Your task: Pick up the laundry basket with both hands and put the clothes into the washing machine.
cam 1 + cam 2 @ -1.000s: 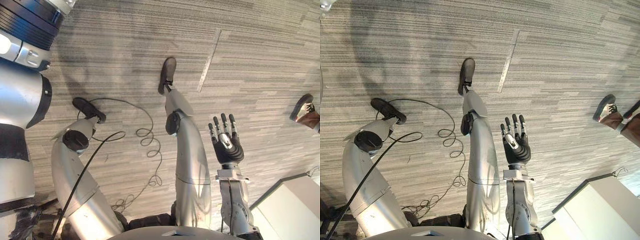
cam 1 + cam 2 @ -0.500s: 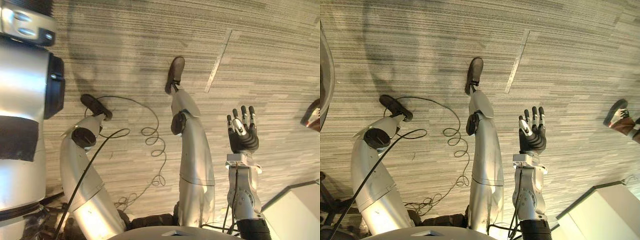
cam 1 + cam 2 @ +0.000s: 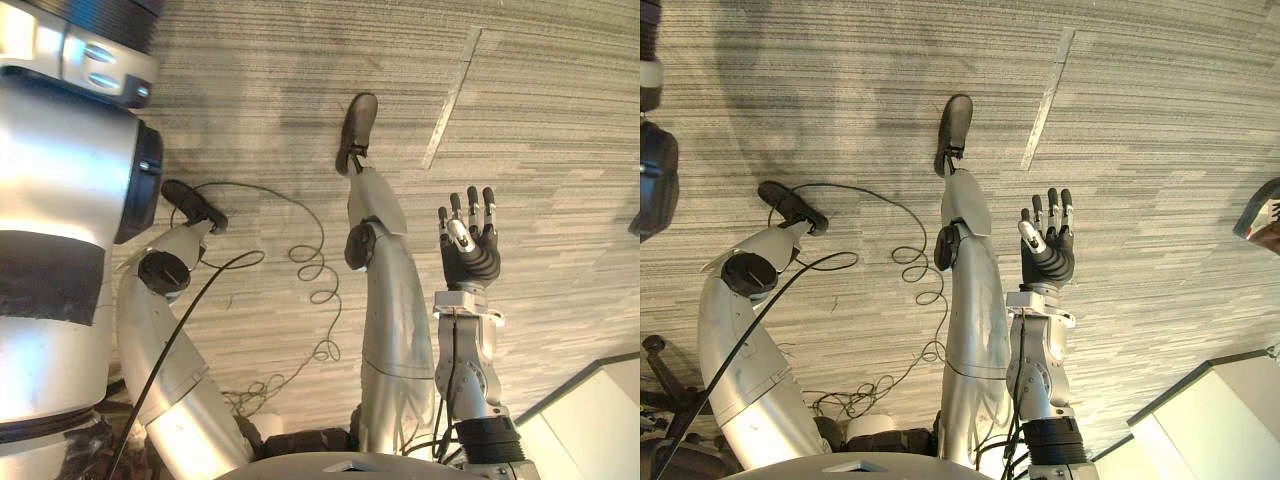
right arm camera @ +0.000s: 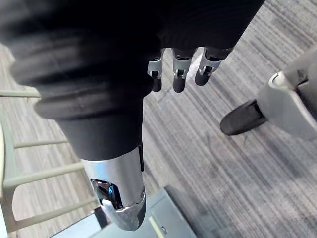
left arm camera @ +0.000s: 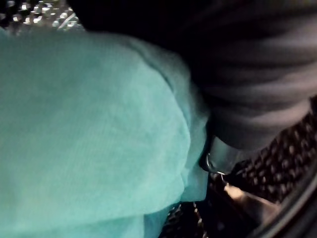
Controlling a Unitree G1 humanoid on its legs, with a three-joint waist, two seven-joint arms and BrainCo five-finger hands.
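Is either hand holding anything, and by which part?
The right hand is open, holding nothing. The left hand lies against a teal-green cloth; a grip cannot be told.

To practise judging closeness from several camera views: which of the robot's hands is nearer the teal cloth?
Left. The left hand lies right against the teal cloth; the right hand hangs open over the carpet floor, with no cloth beside it.

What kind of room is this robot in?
Probably a laundry spot in an office-like room: grey striped carpet on the floor, and a teal cloth against a holey metal drum.
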